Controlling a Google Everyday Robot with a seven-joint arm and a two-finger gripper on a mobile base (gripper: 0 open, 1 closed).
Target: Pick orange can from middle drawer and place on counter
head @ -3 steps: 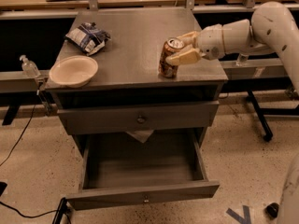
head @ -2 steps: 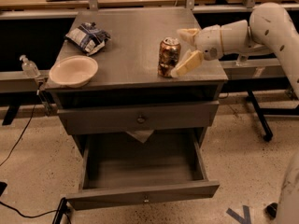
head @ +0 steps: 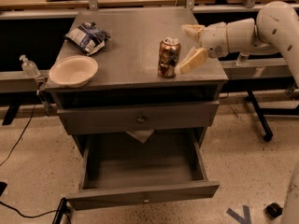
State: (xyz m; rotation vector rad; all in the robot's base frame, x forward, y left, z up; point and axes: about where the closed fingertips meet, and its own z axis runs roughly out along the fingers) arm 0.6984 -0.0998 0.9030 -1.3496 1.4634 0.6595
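The orange can [head: 168, 57] stands upright on the counter [head: 131, 50], near its front right part. My gripper [head: 192, 45] is just right of the can, open, with one pale finger [head: 193, 60] low beside the can and the other [head: 192, 30] higher up; neither touches the can. The white arm reaches in from the right. The middle drawer [head: 145, 169] is pulled out below and its tray holds no can.
A cream bowl [head: 73, 71] sits at the counter's front left and a crumpled chip bag [head: 87, 37] at the back left. A closed drawer front with a dark knob [head: 140, 119] is above the open drawer. A clear bottle [head: 29, 66] stands left of the cabinet.
The gripper let go of the can, opened, and drew back slightly to the right. The can stays upright on the counter.
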